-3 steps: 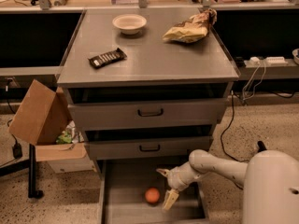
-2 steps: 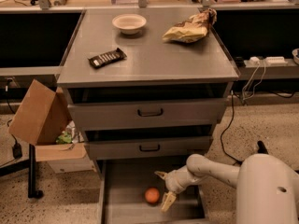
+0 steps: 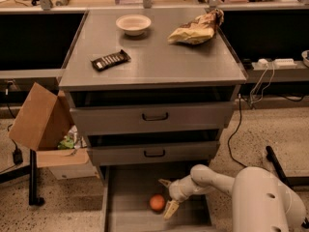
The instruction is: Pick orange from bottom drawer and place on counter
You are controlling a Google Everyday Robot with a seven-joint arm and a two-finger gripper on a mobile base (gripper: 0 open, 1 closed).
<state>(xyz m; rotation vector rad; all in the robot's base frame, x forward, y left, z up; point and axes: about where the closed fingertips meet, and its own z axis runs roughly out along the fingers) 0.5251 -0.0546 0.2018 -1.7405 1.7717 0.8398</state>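
Note:
The orange (image 3: 157, 202) lies on the floor of the open bottom drawer (image 3: 124, 214), near its middle. My gripper (image 3: 166, 196) is inside the drawer just right of the orange, open, with one pale finger (image 3: 170, 209) at the orange's near right and the other behind it. The white arm reaches in from the lower right. The grey counter (image 3: 159, 59) on top of the cabinet holds other items.
On the counter lie a white bowl (image 3: 133, 23), a dark snack bar (image 3: 110, 60) and a crumpled chip bag (image 3: 197, 29). Two shallower drawers (image 3: 154, 117) with black handles are slightly pulled out above. A cardboard box (image 3: 41, 122) stands left; cables run right.
The gripper has moved down inside the drawer, closing in on the orange. The orange has not moved.

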